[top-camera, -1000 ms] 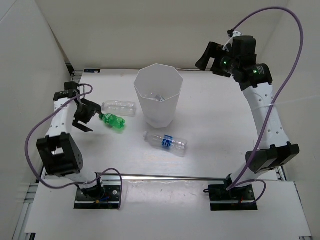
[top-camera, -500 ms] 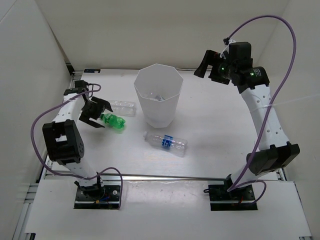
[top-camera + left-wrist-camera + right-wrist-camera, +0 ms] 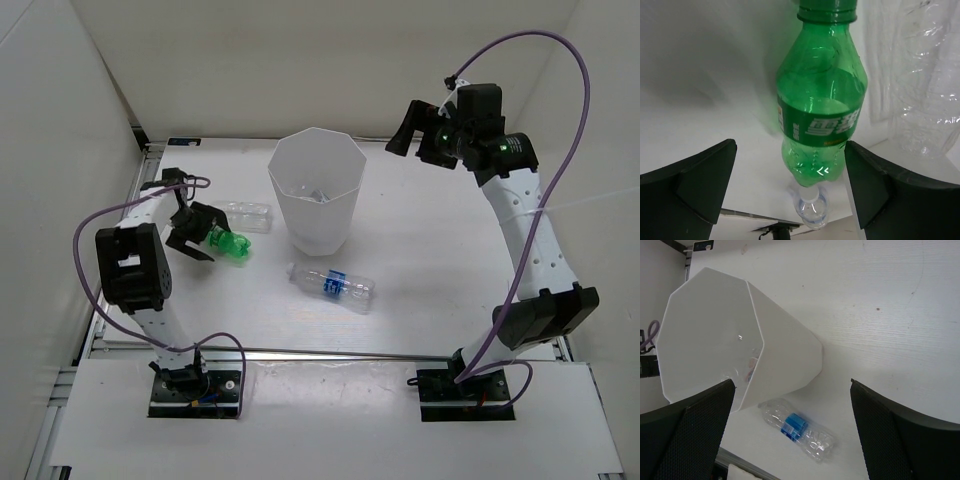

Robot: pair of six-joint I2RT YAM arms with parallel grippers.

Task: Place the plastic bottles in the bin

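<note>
Risk: green bottle [image 3: 817, 107] rolls or squirts out when left claw [image 3: 790, 150], wide astride it, closes; could knock clear bottle [image 3: 927, 100] just beside. Right claw [image 3: 792, 390] wide, empty.

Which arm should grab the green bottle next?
Left. The left claw is open right at the green bottle, which shows between its fingers in the wrist view. The right claw is up beyond the white bin, far from that bottle.
</note>
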